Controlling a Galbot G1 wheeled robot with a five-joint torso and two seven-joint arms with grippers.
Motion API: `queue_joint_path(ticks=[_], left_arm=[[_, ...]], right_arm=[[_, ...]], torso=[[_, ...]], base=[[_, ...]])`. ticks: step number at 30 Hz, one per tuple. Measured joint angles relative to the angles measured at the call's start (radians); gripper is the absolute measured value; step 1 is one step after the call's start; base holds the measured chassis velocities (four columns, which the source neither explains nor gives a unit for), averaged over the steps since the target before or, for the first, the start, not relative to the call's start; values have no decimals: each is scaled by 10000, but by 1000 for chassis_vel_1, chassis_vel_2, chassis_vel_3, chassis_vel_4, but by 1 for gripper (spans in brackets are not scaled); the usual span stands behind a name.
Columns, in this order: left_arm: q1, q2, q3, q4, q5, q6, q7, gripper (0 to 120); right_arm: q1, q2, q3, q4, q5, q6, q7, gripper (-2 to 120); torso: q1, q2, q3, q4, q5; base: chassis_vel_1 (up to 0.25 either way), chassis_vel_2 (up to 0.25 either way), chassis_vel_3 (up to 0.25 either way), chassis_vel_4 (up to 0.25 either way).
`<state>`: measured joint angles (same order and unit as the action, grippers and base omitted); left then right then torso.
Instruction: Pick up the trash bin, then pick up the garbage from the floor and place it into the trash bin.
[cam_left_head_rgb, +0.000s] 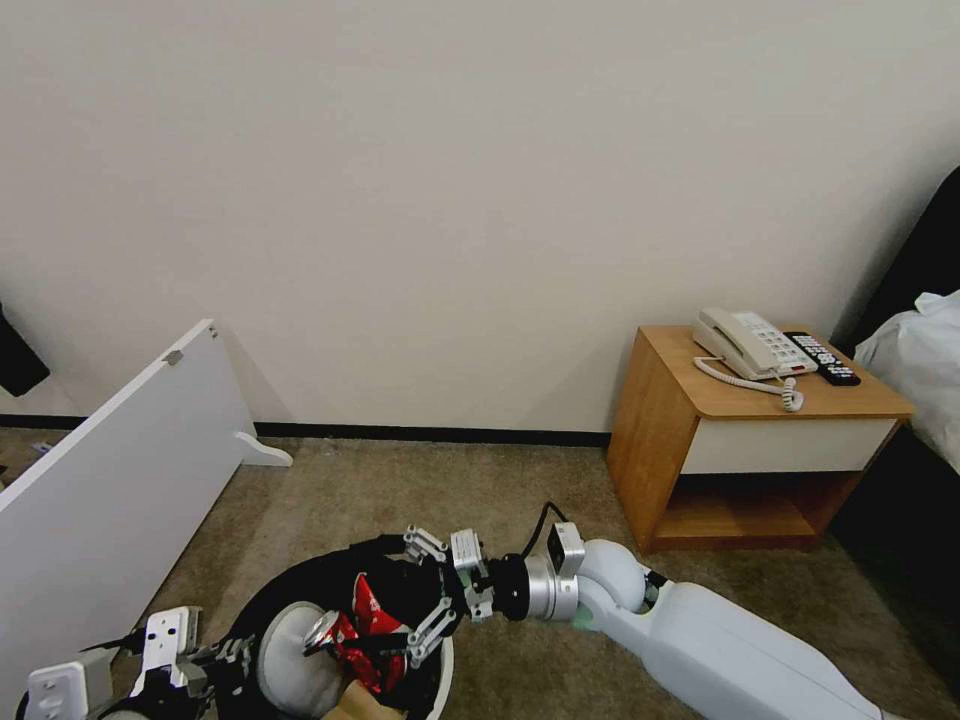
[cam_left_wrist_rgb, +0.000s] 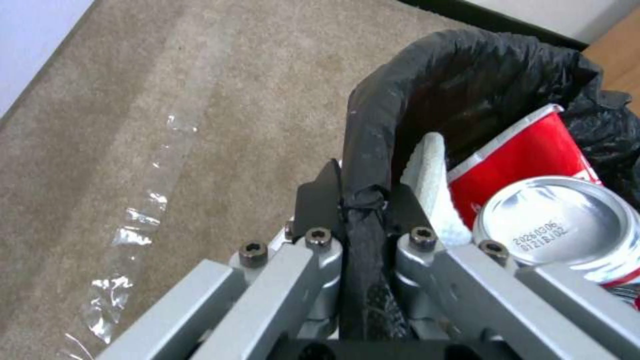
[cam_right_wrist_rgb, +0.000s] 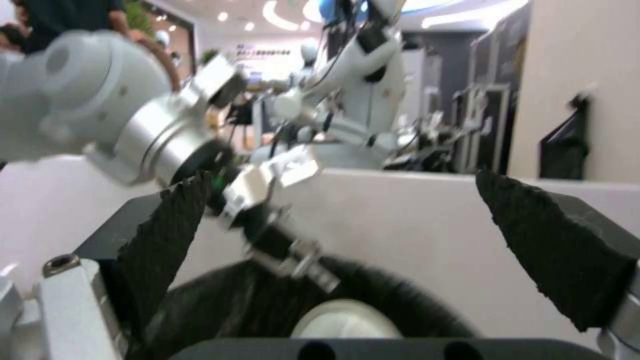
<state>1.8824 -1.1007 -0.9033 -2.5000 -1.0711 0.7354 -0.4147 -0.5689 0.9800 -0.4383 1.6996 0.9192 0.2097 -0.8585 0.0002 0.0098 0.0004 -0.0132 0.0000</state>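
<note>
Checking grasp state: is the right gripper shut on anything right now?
No, the right gripper has its black pads spread wide with nothing between them, above the trash bin.

You've got a beige-brown carpet floor (cam_left_head_rgb: 420, 500) with a few darker stains, running up to a black skirting strip at the wall. A strip of crinkly clear plastic film (cam_left_wrist_rgb: 137, 225) lies flat on it. A white board (cam_left_head_rgb: 110, 480) stands on edge on the carpet on the left, and a wooden nightstand (cam_left_head_rgb: 740, 440) sits on it over on the right.
</note>
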Motion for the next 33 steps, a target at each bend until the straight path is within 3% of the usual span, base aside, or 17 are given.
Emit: queue_joint_path(ticks=[3,6,9,11,12,13,15,18,20,21,23,24,27,28,30,32,33], left_arm=[[-2,-43,19,0,5,1,-1,4],[-1,-74,33,0,55,1,0,4],[-1,-68,36,0,95,0,3,4],[-12,-79,54,0,187,0,12,4],[-12,-79,54,0,187,0,12,4],[-16,-93,86,0,241,0,21,4],[-29,-100,162,1,372,0,47,4],[-48,-99,191,1,432,1,56,4],[-105,-79,209,1,478,1,64,4],[-105,-79,209,1,478,1,64,4],[-143,-86,202,0,511,0,107,4],[-143,-86,202,0,511,0,107,4],[-209,-149,199,0,624,1,175,4],[-209,-149,199,0,624,1,175,4],[-358,-160,218,0,705,0,195,4],[-395,-159,234,0,734,1,202,4],[-459,-165,273,0,785,1,229,4]], right_arm=[[-202,-52,539,162,91,244,444,100],[-788,-313,1617,566,20,448,1919,100],[-1052,-451,2035,731,-26,518,2598,100],[-1986,-866,3205,1296,-350,631,4916,100],[-1986,-866,3205,1296,-350,631,4916,100],[-2641,-1107,3914,1600,-649,652,5995,100],[-3673,-1452,5097,1965,-927,575,6856,100],[-4174,-1622,5705,2151,-941,429,7014,100],[-5529,-1886,7290,2569,-981,133,7010,100],[-5529,-1886,7290,2569,-981,133,7010,100],[-7282,-1840,9042,2978,-1108,-151,6621,100],[-7282,-1840,9042,2978,-1108,-151,6621,100],[-9042,-1153,10934,3384,-1727,-348,6179,100],[-9042,-1153,10934,3384,-1727,-348,6179,100],[-10125,-366,12157,3687,-2833,-326,6141,100],[-10417,-123,12458,3816,-3181,-305,6176,100],[-10983,434,12971,4077,-3764,-190,6256,100]], torso=[[0,0,0,1,0],[0,0,0,0,0],[0,0,0,0,1],[0,0,-1,-1,1],[0,0,-1,-1,1],[0,1,-1,-4,2],[0,0,-1,-4,6],[0,1,-1,-2,1],[-1,1,-1,-2,2],[-1,1,-1,-2,2],[-1,1,-1,-6,1],[-1,1,-1,-6,1],[-1,2,-2,-1,0],[-1,2,-2,-1,0],[-1,2,-2,2,1],[-1,3,-2,-1,0],[-1,3,-2,2,-2]], base=[[0,0,0,0],[0,0,0,0],[0,0,0,0],[0,0,0,0],[0,0,0,0],[0,0,0,0],[0,0,0,0],[0,0,0,0],[0,0,0,0],[0,0,0,0],[0,0,0,0],[0,0,0,0],[0,0,0,0],[0,0,0,0],[0,0,0,0],[0,0,0,0],[0,0,0,0]])
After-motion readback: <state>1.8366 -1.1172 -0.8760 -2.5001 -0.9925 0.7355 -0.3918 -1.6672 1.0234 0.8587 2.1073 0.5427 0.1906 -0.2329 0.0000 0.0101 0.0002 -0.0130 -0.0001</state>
